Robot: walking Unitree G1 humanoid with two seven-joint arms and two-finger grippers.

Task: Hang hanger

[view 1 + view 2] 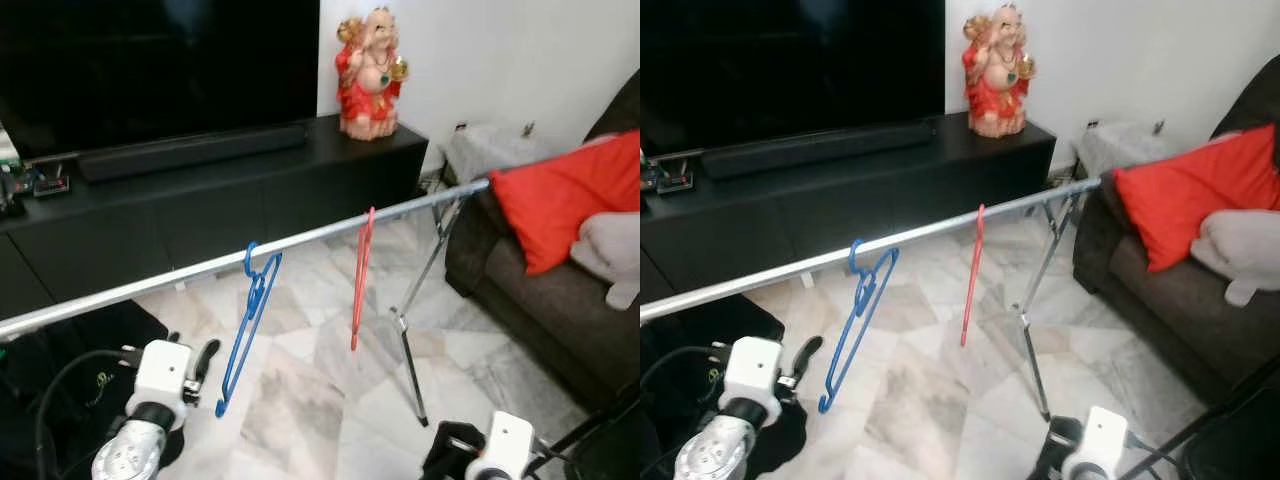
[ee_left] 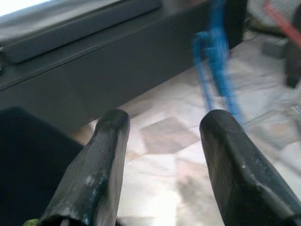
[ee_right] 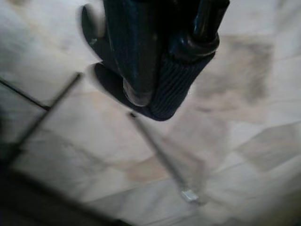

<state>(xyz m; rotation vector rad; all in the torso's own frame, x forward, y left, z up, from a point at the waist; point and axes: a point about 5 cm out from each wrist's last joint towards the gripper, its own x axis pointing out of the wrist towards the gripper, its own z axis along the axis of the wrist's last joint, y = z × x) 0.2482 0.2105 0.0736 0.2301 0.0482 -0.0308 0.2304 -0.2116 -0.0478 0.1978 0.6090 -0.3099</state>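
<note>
Left wrist view: left gripper (image 2: 162, 155) jaws wide, empty; blue hanger (image 1: 245, 325) hooked on rail (image 1: 300, 243). Right gripper (image 3: 150, 101) jaws closed on black cloth. Withdraw slowly, avoid knocking hanger.

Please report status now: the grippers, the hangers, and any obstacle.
Left gripper open, empty, near blue hanger. Right gripper shut on black cloth, low over floor. Blue and red hanger both on rail. No obstacle seen.

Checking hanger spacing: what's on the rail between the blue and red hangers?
Nothing; the rail is bare between the blue hanger and the red hanger, seen in both eye views.
</note>
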